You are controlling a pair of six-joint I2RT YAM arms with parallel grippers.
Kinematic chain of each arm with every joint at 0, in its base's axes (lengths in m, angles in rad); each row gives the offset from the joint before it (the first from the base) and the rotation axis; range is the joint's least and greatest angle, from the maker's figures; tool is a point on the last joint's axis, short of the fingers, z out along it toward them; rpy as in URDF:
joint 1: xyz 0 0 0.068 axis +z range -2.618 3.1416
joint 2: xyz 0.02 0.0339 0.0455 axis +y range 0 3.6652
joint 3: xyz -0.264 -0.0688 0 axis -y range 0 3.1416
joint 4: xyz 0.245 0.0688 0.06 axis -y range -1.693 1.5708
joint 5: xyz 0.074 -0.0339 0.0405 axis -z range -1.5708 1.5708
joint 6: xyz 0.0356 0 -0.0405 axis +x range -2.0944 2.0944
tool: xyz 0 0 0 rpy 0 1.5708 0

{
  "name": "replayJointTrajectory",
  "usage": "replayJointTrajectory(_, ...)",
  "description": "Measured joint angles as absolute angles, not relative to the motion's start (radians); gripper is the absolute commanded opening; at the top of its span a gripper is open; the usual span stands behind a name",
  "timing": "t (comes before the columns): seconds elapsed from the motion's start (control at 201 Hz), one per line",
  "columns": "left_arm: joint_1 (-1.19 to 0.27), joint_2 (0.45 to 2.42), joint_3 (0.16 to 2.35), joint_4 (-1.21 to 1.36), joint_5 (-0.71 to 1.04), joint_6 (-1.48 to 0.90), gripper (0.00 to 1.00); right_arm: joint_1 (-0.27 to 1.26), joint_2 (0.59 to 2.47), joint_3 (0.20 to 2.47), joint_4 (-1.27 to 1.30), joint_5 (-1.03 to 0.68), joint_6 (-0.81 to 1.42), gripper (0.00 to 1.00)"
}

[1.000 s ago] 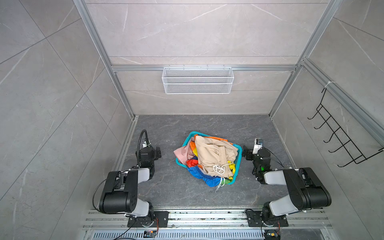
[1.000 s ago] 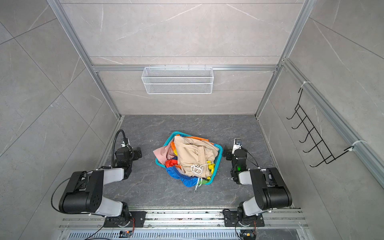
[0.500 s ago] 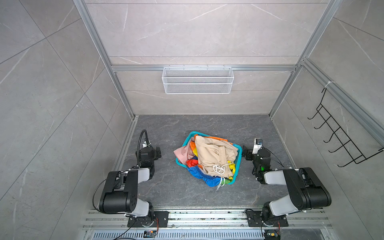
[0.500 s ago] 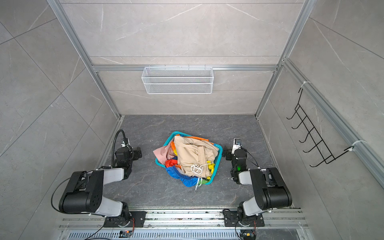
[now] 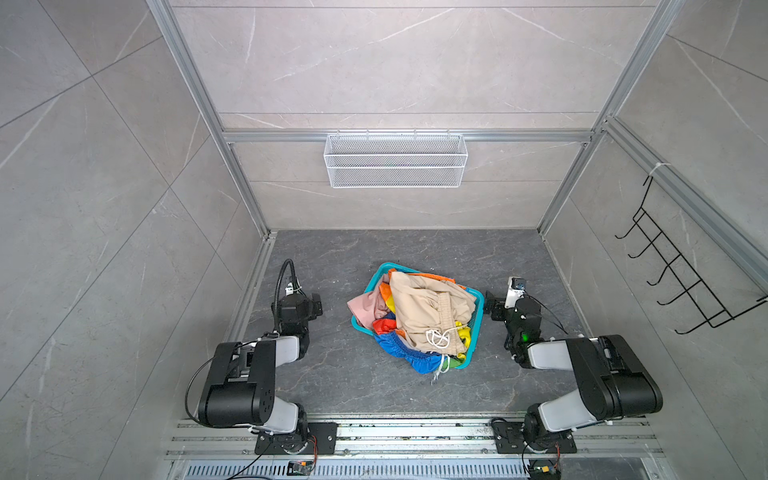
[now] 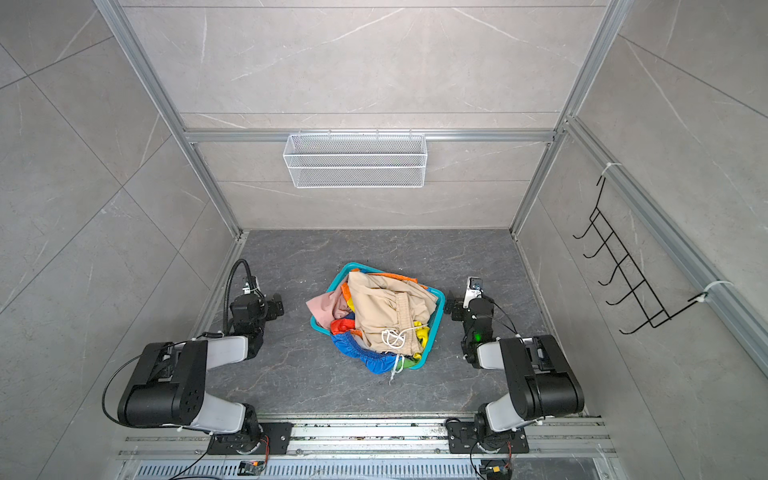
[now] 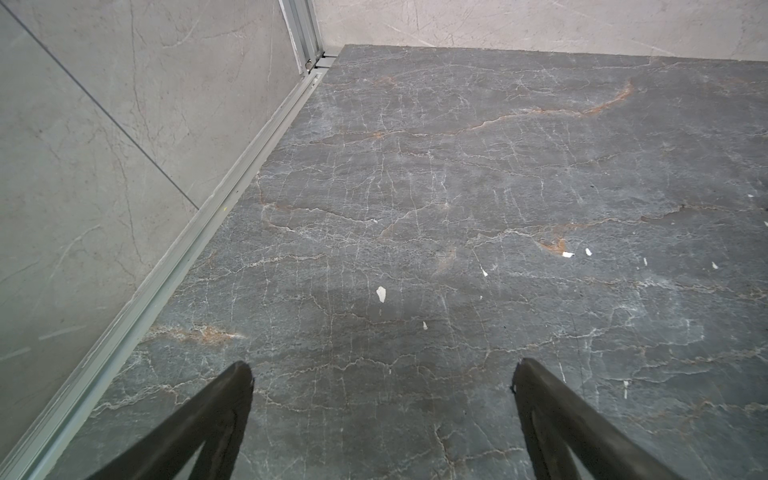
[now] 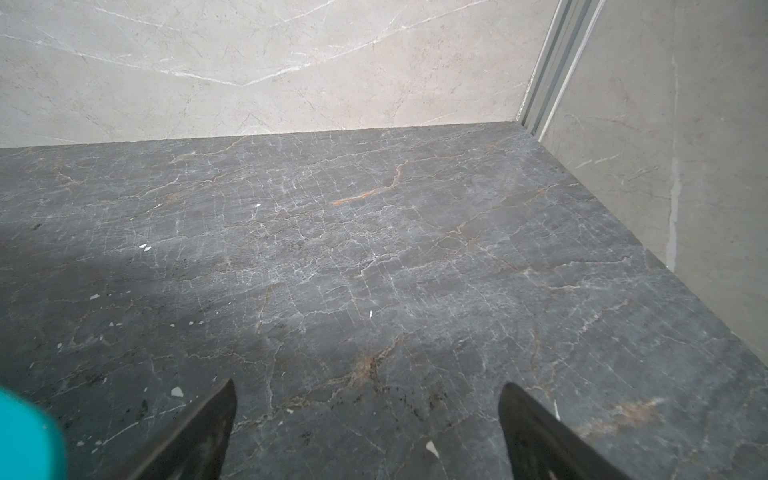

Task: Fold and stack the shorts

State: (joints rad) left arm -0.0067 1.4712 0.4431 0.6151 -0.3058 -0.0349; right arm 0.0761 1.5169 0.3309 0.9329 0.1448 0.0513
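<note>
Left pincer [image 5: 309,305] and right pincer [image 5: 492,306] flank the teal basket [image 5: 478,309] in a top view. Beige shorts [image 5: 432,309] lie heaped over rainbow shorts [image 5: 399,351] and pink shorts [image 5: 361,307], spilling over its rim.
Left wrist: jaws spread, empty, above bare surface [image 7: 457,208].
Right wrist: jaws spread too, basket just beside.
Risk: the looped drawstring [image 5: 435,336] snags, dragging out two pairs or tipping the basket.

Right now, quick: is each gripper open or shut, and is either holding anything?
Left gripper: open, holding nothing.
Right gripper: open, holding nothing.
</note>
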Motion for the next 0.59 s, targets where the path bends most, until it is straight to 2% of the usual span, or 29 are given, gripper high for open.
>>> replayJointTrajectory(0.135, -0.006, 1.428, 0.584, 0.376, -0.36, -0.039, 1.0, 0.09, 1.471, 0.331, 0.877, 0.242, 0.06, 0.99)
replayJointTrajectory(0.274, -0.006, 1.299, 0.667, 0.226, -0.424, -0.073, 1.0, 0.117, 1.269, 0.38, 0.665, 0.328, 0.088, 0.99)
replayJointTrajectory(0.399, -0.006, 1.191, 0.72, 0.037, -0.457, -0.182, 1.0, 0.12, 1.122, 0.557, 0.36, 0.385, 0.2, 0.99)
replayJointTrajectory(0.508, -0.006, 1.078, 0.745, -0.123, -0.442, -0.322, 1.0, 0.119, 1.092, 0.726, 0.122, 0.444, 0.382, 0.99)
replayJointTrajectory(0.593, -0.006, 0.971, 0.746, -0.223, -0.392, -0.443, 1.0, 0.113, 1.092, 0.798, -0.014, 0.4, 0.455, 0.99)
